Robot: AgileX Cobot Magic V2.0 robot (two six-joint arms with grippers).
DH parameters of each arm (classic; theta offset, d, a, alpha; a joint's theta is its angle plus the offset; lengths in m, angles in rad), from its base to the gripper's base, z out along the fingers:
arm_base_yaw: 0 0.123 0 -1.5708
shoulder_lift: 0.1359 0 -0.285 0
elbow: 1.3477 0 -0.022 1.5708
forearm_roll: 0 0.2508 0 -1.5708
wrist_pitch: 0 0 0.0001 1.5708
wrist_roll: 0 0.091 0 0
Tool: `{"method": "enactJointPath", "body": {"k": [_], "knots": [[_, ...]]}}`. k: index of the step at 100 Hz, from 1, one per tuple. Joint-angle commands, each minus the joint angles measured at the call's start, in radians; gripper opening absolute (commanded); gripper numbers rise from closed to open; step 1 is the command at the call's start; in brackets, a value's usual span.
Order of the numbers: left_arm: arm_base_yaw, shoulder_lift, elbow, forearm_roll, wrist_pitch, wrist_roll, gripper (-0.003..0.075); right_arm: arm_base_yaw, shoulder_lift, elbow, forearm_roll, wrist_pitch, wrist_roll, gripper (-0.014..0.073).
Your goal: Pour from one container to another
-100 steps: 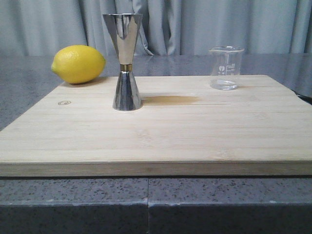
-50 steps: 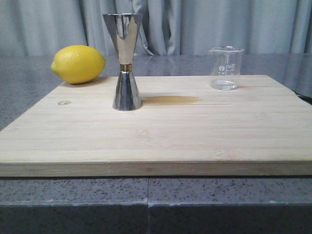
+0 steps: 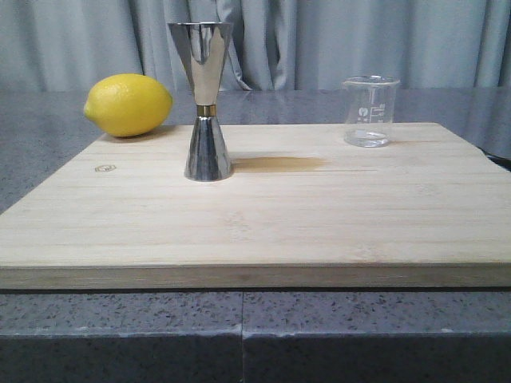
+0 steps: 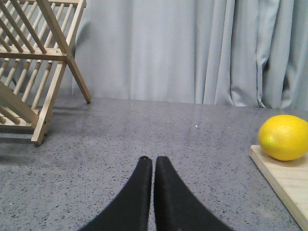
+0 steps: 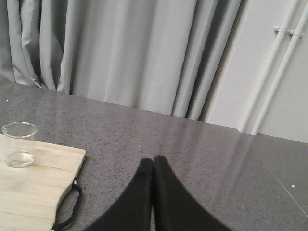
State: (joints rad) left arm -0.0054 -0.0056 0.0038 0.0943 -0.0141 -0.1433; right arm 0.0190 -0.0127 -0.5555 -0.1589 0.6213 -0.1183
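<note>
**Both arms parked off the board, beaker and jigger untouched**

The steel jigger [image 3: 207, 100] stands upright on the wooden cutting board [image 3: 255, 231], toward the board's left half, its gold band at the waist catching the light. The glass beaker [image 3: 370, 111] sits upright near the board's far right corner, well apart from the jigger, with a little clear liquid at its bottom. A lemon [image 3: 128, 104] rests at the far left corner of the board.

The left gripper [image 4: 153, 161] hovers over bare grey countertop [image 4: 144, 139], its two black fingers pressed together with only a hairline gap and nothing between them. From those fingertips the lemon [image 4: 284, 137] lies ahead and off to the right, on the corner of the board [image 4: 284, 180]. A wooden dish rack [image 4: 36, 67] stands ahead and to the left of the fingers.

The right gripper [image 5: 153, 161] is likewise closed tight and empty, over the countertop [image 5: 192, 144]. The beaker [image 5: 19, 144] lies ahead and well off to the left of its fingertips, standing on the board [image 5: 33, 187], whose dark handle loop [image 5: 67, 207] is nearer the fingers. White pipes [image 5: 279, 62] run down the wall beyond the grey curtain [image 5: 120, 48].
</note>
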Motion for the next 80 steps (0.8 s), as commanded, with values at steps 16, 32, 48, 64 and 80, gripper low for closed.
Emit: {"method": "enactJointPath", "body": {"k": [16, 32, 48, 64, 80], "knots": [[-0.008, -0.023, 0.028, -0.007, -0.070, -0.002, -0.0019, -0.005, -0.008, -0.021, -0.014, -0.075, -0.005, -0.0067], [-0.008, -0.023, 0.028, -0.007, -0.070, -0.002, -0.0019, -0.005, -0.008, -0.021, -0.014, -0.075, -0.005, -0.0067], [-0.008, -0.023, 0.028, -0.007, -0.070, -0.002, -0.0019, -0.005, -0.008, -0.021, -0.014, -0.075, -0.005, -0.0067], [-0.008, -0.023, 0.028, -0.007, -0.070, -0.002, -0.0019, -0.005, -0.008, -0.021, -0.014, -0.075, -0.005, -0.0067], [-0.008, -0.023, 0.028, -0.007, -0.070, -0.002, -0.0019, -0.005, -0.008, -0.013, -0.009, -0.086, -0.005, -0.0067]]}}
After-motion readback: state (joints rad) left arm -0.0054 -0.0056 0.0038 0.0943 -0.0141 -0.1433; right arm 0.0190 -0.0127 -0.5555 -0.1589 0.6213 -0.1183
